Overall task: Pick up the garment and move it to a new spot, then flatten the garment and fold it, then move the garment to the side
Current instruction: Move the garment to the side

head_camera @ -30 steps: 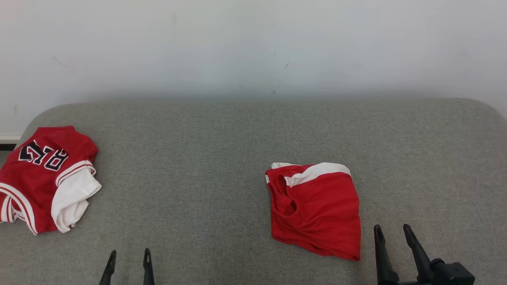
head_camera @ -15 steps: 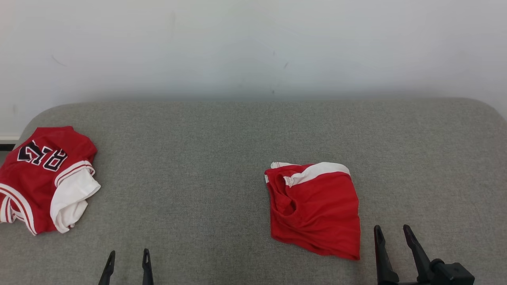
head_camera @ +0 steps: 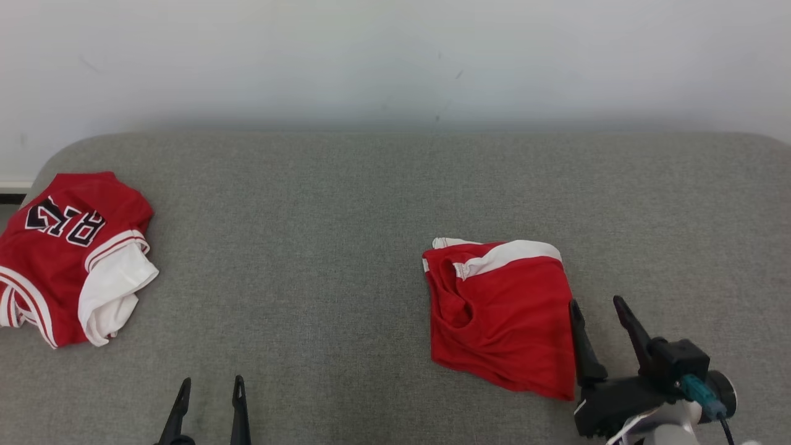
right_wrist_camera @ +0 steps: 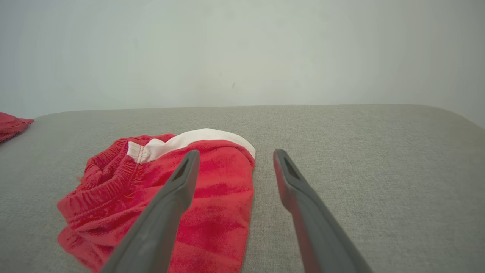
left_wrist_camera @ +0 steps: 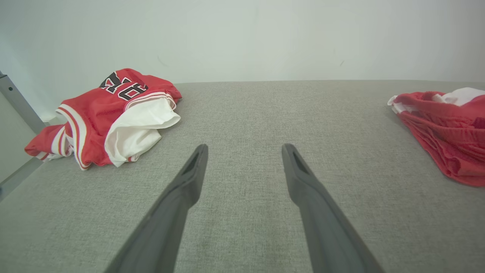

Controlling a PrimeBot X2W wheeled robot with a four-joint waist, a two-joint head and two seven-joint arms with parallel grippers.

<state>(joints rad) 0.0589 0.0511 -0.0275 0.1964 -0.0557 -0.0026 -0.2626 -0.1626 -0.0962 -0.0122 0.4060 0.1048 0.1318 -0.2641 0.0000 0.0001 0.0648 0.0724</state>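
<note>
A red garment [head_camera: 500, 315] with a white band lies folded on the grey padded surface [head_camera: 321, 204], right of centre. My right gripper [head_camera: 596, 303] is open just off the garment's right edge, its left finger against that edge. In the right wrist view the open gripper [right_wrist_camera: 235, 153] straddles the garment's [right_wrist_camera: 216, 197] right border, one finger over the red cloth and one over bare padding. My left gripper [head_camera: 211, 382] stands open and empty near the front edge, its open fingers [left_wrist_camera: 245, 148] over bare grey fabric, with the garment [left_wrist_camera: 447, 129] far to its right.
A crumpled red and white jersey [head_camera: 62, 259] with black lettering lies at the surface's left end, also seen as the jersey [left_wrist_camera: 113, 113] ahead-left of the left gripper. A pale wall [head_camera: 395, 62] runs behind. A grey post [left_wrist_camera: 19, 102] stands past the left edge.
The head camera has shifted, sliding the scene up. My right gripper has moved forward and left to the garment's right edge, with more of its wrist in view. The garments lie as before.
</note>
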